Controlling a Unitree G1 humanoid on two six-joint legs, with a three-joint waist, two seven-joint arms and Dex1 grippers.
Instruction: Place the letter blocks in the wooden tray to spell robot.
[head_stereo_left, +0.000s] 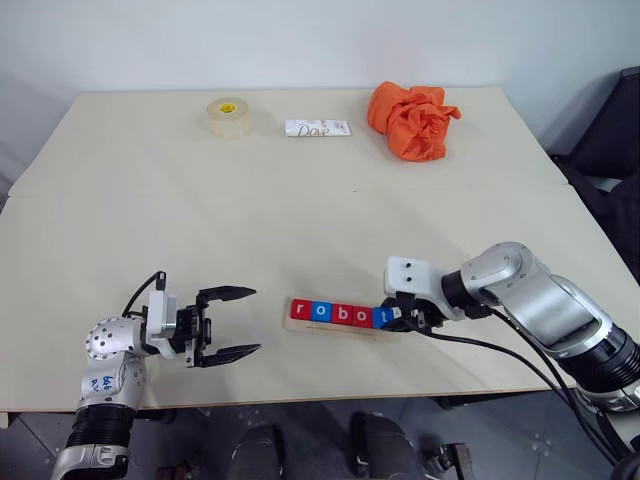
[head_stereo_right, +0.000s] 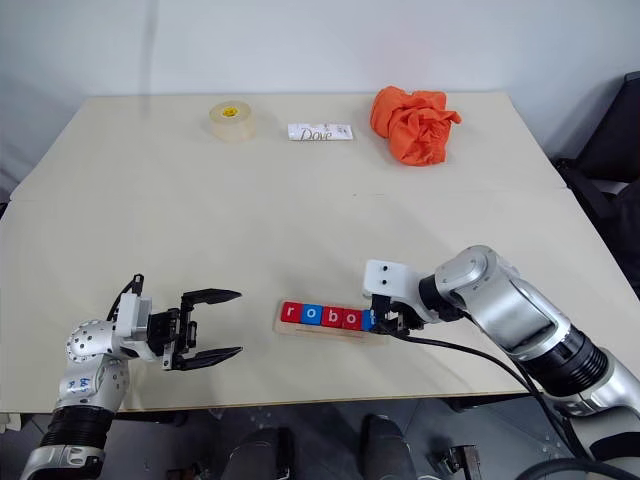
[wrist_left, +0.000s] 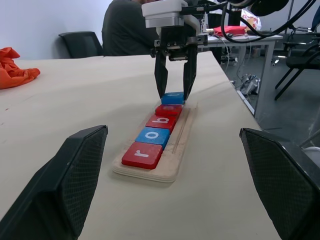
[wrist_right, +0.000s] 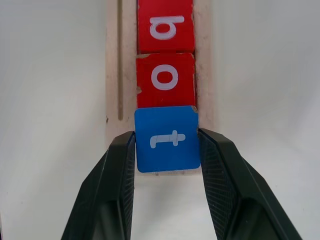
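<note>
The wooden tray (head_stereo_left: 333, 329) lies near the table's front edge, between my two grippers. In it sit the letter blocks in a row: red r (head_stereo_left: 299, 309), blue o (head_stereo_left: 320, 311), red b (head_stereo_left: 341, 314), red o (head_stereo_left: 361, 316) and blue t (wrist_right: 167, 138) at the right end. My right gripper (head_stereo_left: 396, 318) points down at that end, shut on the blue t block, one finger (wrist_right: 117, 165) against each side of it. The t block touches the red o. My left gripper (head_stereo_left: 256, 320) hovers open a little left of the tray, aimed at it, holding nothing.
At the table's far side stand a tape roll (head_stereo_left: 229, 116), a white Dove packet (head_stereo_left: 318, 128) and a crumpled orange cloth (head_stereo_left: 412, 120). The left wrist view shows a seated person (wrist_left: 125, 30) beyond the table. The table's front edge runs just below the tray.
</note>
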